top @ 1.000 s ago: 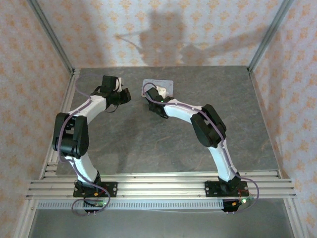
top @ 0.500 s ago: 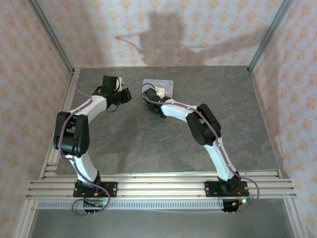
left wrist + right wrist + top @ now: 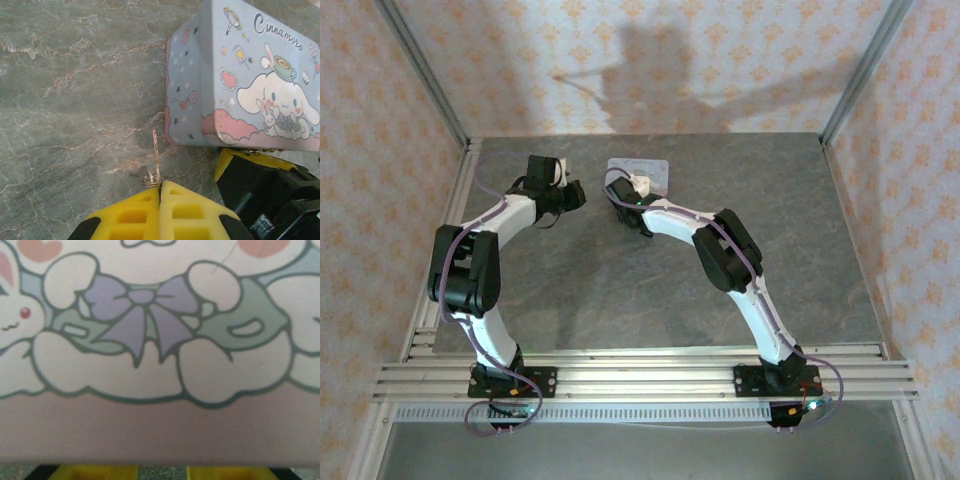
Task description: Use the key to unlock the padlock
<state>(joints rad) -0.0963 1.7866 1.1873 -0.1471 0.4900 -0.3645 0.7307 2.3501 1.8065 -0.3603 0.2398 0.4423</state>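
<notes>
Snugly, key [image 3: 155,150] inside left pincer [image 3: 160,186].

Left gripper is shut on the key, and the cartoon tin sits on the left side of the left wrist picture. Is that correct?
Not quite. The left wrist view does show the left gripper shut on the key, but the tin sits on the right side of that picture, not the left.

table top [image 3: 75,100]: matt, stone-look surface, grey-green with pale veining
tin [image 3: 250,75]: smooth printed pastel finish, faint satin sheen
key [image 3: 156,155]: thin pale metal, slightly shiny
left gripper fingers [image 3: 145,202]: matt yellow plastic
</notes>
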